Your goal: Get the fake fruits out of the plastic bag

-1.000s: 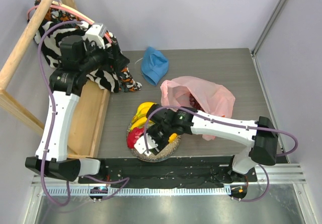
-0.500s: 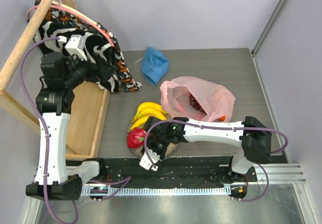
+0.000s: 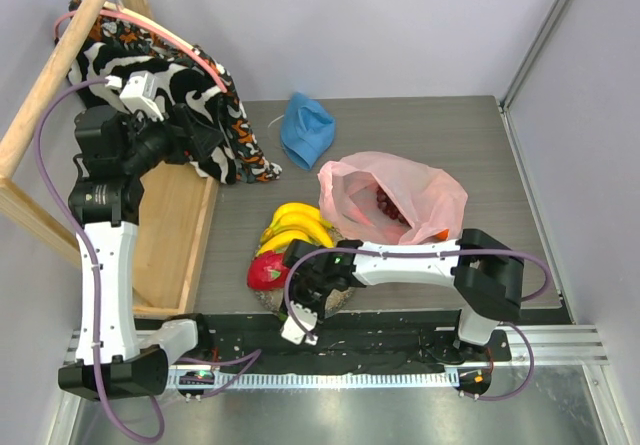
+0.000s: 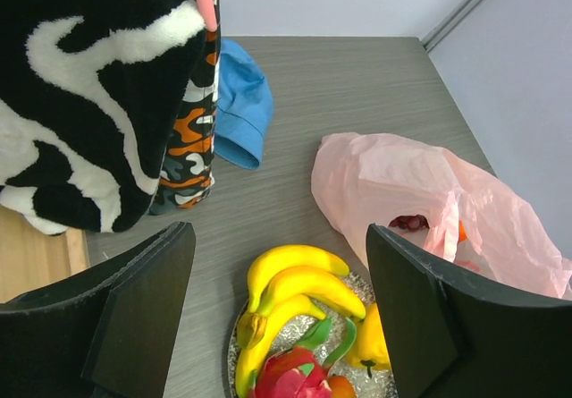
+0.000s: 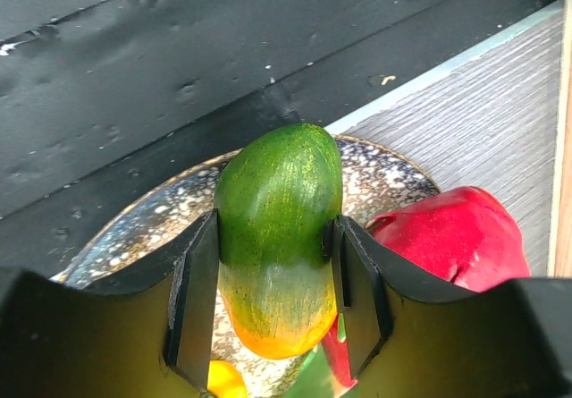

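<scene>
The pink plastic bag (image 3: 395,200) (image 4: 420,192) lies open on the table, with dark grapes (image 3: 385,202) (image 4: 409,223) showing inside its mouth. A speckled plate (image 3: 270,298) (image 5: 393,174) in front of it carries the banana bunch (image 3: 295,225) (image 4: 295,291), the red dragon fruit (image 3: 268,270) (image 5: 447,237) and the yellow pepper (image 4: 374,335). My right gripper (image 3: 318,295) (image 5: 273,264) is shut on a green-to-orange mango (image 5: 279,237), just over the plate's near side. My left gripper (image 3: 200,137) (image 4: 281,300) hangs open and empty, high at the left, by the patterned fabric.
A blue cloth (image 3: 307,128) (image 4: 239,103) lies at the back of the table. Black-and-white patterned fabric (image 3: 150,75) (image 4: 98,85) drapes over a wooden rack (image 3: 60,65) on the left. A black strip (image 3: 380,340) runs along the near edge.
My left arm has swung back to the left, away from the table. My right gripper has carried the mango toward the plate's near edge, uncovering the dragon fruit.
</scene>
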Motion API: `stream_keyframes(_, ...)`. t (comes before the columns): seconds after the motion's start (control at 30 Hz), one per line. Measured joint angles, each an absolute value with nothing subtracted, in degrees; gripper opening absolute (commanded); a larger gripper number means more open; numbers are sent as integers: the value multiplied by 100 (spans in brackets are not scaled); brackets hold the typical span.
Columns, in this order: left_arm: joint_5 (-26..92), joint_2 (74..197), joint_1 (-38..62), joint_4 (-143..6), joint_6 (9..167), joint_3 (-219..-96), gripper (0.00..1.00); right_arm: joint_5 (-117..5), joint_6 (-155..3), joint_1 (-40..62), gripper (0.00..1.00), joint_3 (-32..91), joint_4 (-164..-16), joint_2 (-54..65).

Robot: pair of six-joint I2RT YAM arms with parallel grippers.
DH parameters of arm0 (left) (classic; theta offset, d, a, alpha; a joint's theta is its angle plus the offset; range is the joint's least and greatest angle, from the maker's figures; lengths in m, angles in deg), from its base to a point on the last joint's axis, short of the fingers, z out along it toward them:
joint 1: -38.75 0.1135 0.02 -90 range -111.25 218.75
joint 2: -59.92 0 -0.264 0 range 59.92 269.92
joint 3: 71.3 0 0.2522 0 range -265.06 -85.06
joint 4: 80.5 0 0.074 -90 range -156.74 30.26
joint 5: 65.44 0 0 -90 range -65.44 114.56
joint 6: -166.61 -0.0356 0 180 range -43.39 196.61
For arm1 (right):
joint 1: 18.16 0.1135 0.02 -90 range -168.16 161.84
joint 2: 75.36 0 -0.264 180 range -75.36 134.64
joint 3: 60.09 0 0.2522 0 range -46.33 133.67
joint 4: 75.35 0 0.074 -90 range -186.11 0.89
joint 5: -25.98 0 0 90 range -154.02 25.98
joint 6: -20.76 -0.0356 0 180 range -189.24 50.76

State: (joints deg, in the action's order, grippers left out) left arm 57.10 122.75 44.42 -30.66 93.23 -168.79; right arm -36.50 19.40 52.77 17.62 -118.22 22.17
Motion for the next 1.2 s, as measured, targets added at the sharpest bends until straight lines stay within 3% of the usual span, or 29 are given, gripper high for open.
stream_keyframes(0.03,5727,12277,4445,-3086,9336,-16870,82,-3647,1938,5277,48,1755,-11774,2231)
stream_keyframes(0.13,5793,12293,4451,-3138,9415,-16822,82,-3652,1903,5277,63,1746,-11660,2257)
stream_keyframes(0.23,5867,12349,4451,-3149,9463,-16791,83,-3693,1774,5277,72,1740,-11592,2266)
stream_keyframes(0.37,5985,12421,4451,-3276,9590,-16697,96,-3754,1472,5277,75,1716,-11470,2222)
stream_keyframes(0.4,6018,12417,4451,-3357,9636,-16630,100,-3787,1411,5277,75,1670,-11450,2152)
stream_keyframes(0.8,6090,12747,3483,-3739,9859,-16492,100,-4463,408,4890,74,1722,-12722,-464)
stream_keyframes(0.97,6195,13029,2700,-3709,9524,-16562,100,-5289,-691,4700,63,1810,-13111,-1378)
stream_keyframes(1.2,6503,13508,1634,-3584,9284,-16256,100,-6209,-2650,3782,56,1759,-13354,-1474)
